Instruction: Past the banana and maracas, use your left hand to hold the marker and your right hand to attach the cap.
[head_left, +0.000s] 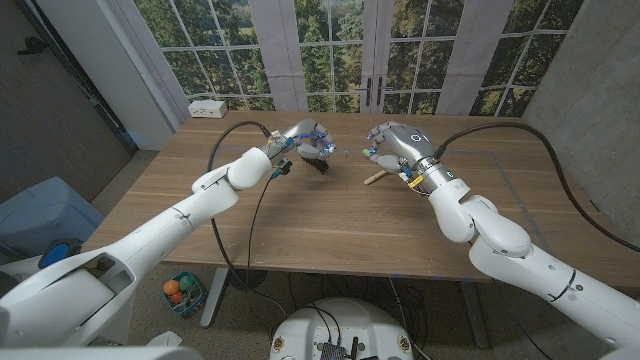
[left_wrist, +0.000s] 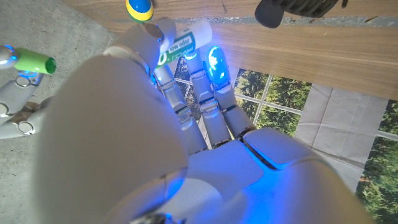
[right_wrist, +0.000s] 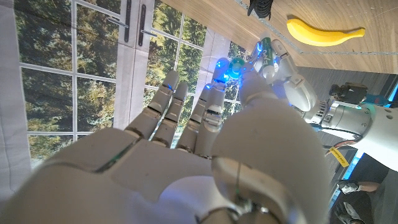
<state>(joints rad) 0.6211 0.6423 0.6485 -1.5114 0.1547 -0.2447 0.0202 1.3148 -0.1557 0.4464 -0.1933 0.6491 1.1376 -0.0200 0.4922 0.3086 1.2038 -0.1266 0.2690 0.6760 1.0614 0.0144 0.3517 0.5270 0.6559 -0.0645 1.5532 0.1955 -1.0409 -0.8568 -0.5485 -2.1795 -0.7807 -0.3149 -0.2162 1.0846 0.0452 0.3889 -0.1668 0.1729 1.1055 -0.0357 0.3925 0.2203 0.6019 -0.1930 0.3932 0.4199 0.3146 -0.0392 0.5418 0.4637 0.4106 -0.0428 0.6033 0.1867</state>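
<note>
Left hand (left_wrist: 186, 118) grips marker (left_wrist: 183, 42), tip toward right hand (right_wrist: 205, 124); that hand's grasp unclear.

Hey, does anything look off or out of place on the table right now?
Nothing stands out. The left hand holds the marker up off the table, the right hand is raised opposite it, and the banana lies intact on the wood.

right hand (right_wrist: 186, 155): fingers reaching toward the left hand (right_wrist: 283, 71)
marker (right_wrist: 266, 48): gripped by the left hand
banana (right_wrist: 323, 32): on the counter (right_wrist: 211, 15), beyond the left hand
</note>
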